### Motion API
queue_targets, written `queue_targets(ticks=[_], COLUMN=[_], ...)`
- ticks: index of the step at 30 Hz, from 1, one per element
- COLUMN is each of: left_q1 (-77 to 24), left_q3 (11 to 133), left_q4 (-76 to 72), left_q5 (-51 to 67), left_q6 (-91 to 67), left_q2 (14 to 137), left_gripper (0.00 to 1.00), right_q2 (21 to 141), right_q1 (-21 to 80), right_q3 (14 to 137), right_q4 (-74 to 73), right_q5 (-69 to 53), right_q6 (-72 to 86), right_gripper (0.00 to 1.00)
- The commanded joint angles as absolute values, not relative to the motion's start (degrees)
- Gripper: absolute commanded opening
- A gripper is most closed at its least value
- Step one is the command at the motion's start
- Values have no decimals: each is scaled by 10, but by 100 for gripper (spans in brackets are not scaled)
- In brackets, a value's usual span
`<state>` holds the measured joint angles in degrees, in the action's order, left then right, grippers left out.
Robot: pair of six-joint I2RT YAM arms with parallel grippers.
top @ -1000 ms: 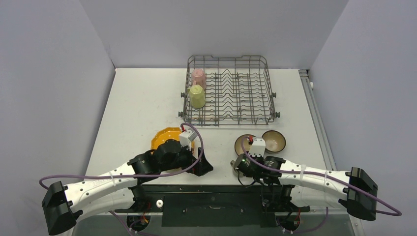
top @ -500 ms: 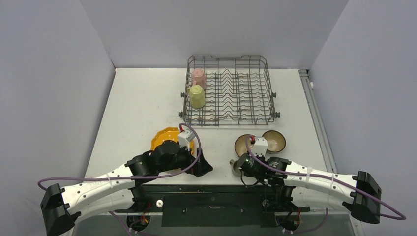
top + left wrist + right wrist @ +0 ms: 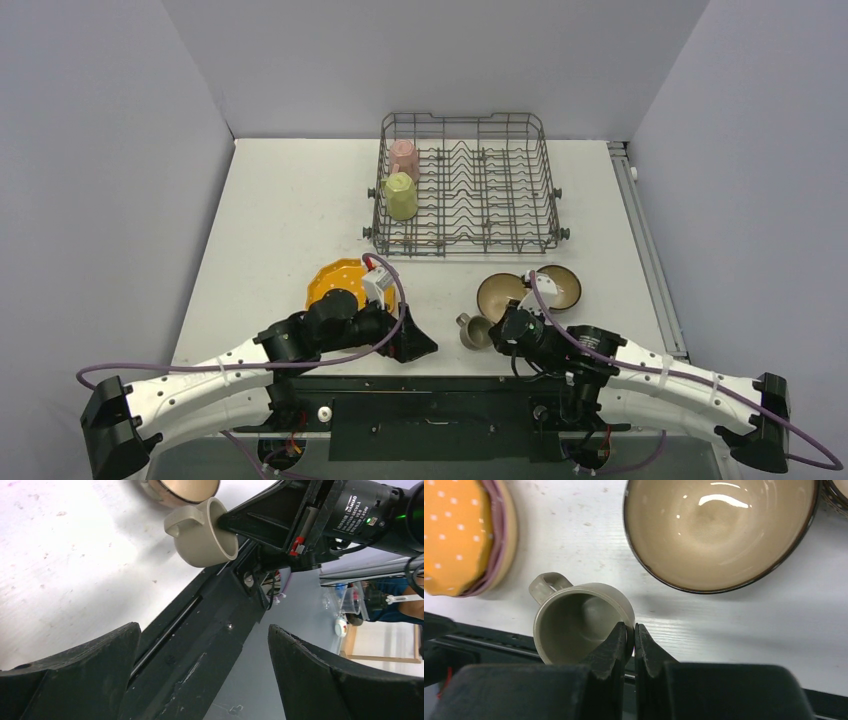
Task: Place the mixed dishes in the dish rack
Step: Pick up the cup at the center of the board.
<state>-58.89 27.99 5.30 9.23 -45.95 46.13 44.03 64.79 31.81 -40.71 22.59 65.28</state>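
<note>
My right gripper [image 3: 493,334] is shut on the rim of the small grey-olive cup [image 3: 474,331], one finger inside and one outside [image 3: 630,628]. The cup [image 3: 576,622] is upright, handle pointing left, near the table's front edge; it also shows in the left wrist view [image 3: 205,532]. My left gripper [image 3: 425,345] is open and empty at the front edge [image 3: 202,630]. The orange dotted plate [image 3: 335,278] lies on the pink plate [image 3: 500,540]. Two brown bowls [image 3: 500,291] [image 3: 562,285] sit right of the cup. The dish rack [image 3: 465,247] holds the pink mug [image 3: 404,157] and the yellow mug [image 3: 401,196].
The black mounting rail [image 3: 200,645] runs along the table's near edge under both grippers. The nearer bowl [image 3: 719,530] lies just beyond the cup. The left arm [image 3: 300,335] covers part of the stacked plates. Grey walls close the table in on three sides.
The right wrist has shifted right and turned, and the grey-olive cup now shows to the left of its fingers. The left arm has barely moved.
</note>
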Motion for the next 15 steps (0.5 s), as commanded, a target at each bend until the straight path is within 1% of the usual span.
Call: queue_targets(ticks=[1, 7, 15], left_q1=[-592, -592, -591], left_q3=[274, 258, 237], left_q4=[-46, -106, -167], left_q5=[128, 158, 164], left_q6=[-482, -501, -509], left_q2=[449, 442, 412], left_gripper=[96, 96, 96], right_q2=[397, 359, 333], right_q1=[645, 643, 636], right_q3=[339, 336, 342], right_q4=[-349, -312, -249], right_q5=[220, 196, 150], right_q6=[661, 662, 669], right_gripper=[0, 0, 0])
